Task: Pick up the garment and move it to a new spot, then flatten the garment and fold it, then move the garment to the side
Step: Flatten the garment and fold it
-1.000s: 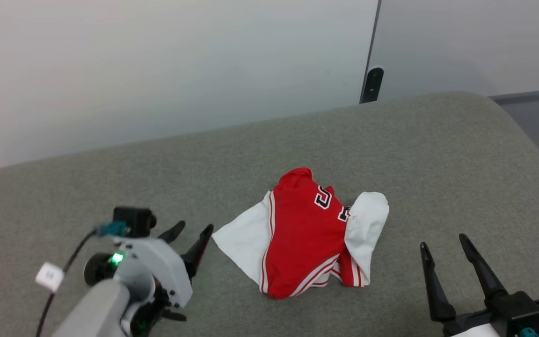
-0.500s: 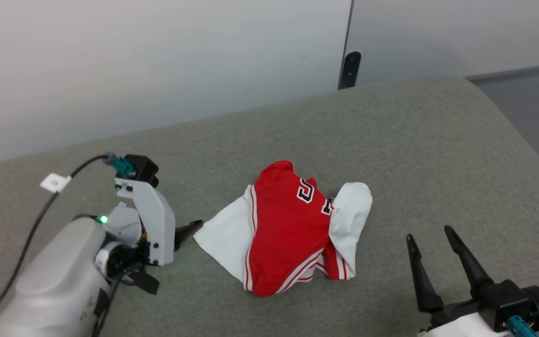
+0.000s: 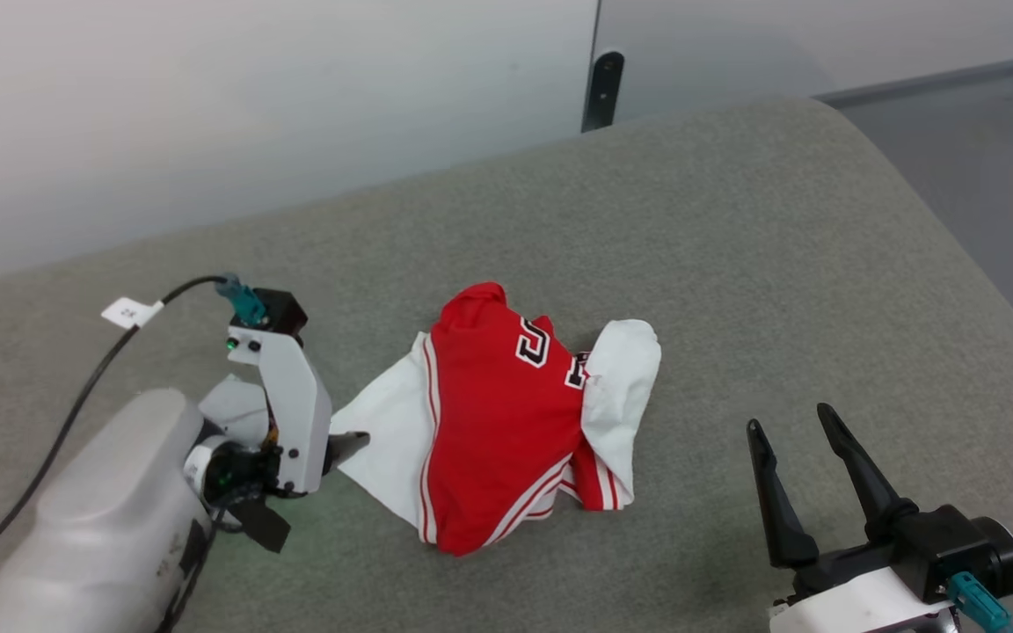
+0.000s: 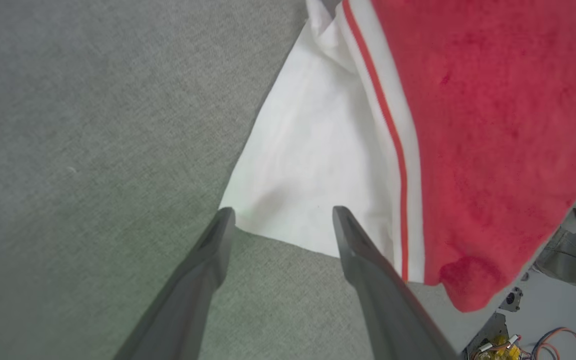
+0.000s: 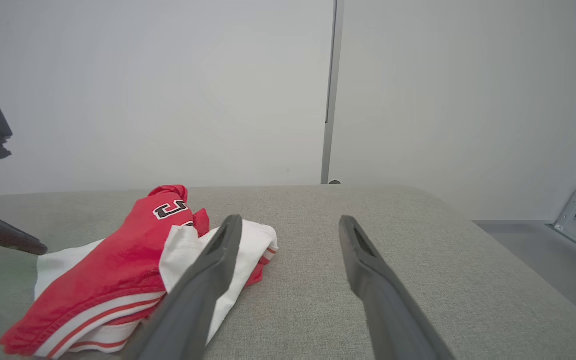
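Grey table (image 3: 735, 264), crumpled shirt (image 3: 498, 422) near its middle, nothing lifted yet.
Picking up, flattening, folding and setting aside all looked left to do. Its red body seemed to run near-to-far, striped hem toward the robot, lettering at the far end. Left tool (image 4: 283, 215), jaws apart, straddled the white sleeve's corner; right tool (image 3: 788, 420) hung open-jawed, well apart.

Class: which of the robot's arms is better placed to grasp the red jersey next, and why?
Left, probably: the left claw is open with its tips at a white sleeve of the jersey, while the right claw stands open, apart from it.
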You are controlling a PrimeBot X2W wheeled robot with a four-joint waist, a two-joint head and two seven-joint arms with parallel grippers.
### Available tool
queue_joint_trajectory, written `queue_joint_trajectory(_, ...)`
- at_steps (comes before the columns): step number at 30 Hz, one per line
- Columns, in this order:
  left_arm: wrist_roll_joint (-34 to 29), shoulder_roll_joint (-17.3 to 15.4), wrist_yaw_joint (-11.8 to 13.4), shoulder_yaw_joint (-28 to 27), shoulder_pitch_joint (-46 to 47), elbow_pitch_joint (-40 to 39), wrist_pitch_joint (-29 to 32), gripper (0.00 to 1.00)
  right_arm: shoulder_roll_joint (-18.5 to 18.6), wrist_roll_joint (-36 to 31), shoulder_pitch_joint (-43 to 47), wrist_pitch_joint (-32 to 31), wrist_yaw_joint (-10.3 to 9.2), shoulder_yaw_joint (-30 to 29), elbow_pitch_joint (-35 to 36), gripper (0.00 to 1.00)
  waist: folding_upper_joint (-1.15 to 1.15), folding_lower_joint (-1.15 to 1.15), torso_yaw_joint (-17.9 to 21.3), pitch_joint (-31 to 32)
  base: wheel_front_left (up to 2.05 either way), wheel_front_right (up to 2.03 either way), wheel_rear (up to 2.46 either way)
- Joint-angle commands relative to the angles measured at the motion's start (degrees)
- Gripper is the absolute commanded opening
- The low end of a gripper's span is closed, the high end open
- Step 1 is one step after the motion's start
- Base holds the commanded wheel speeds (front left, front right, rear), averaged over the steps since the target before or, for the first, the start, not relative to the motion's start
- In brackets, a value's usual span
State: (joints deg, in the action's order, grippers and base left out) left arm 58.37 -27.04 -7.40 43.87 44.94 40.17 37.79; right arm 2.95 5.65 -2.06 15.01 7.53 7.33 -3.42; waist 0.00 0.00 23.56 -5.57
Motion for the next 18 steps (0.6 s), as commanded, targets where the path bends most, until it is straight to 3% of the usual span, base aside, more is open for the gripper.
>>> queue_joint_trajectory(1,-0.04,-0.06,-0.11,0.62,0.35,0.51,-0.31,1.0,-0.1,0.32,-0.7,0.24,-0.09,0.18,-0.05,1.0,0.0,0.0,1.13,-1.06,0.0,0.0,0.0)
queue_joint_trajectory(18,-1.58,-1.42,0.07,7.4,0.16,9.35,-2.55,1.0,-0.11,2.08,-1.92,0.24,-0.09,1.06,0.39,1.0,0.0,0.0,2.77,-3.62,0.0,0.0,0.0)
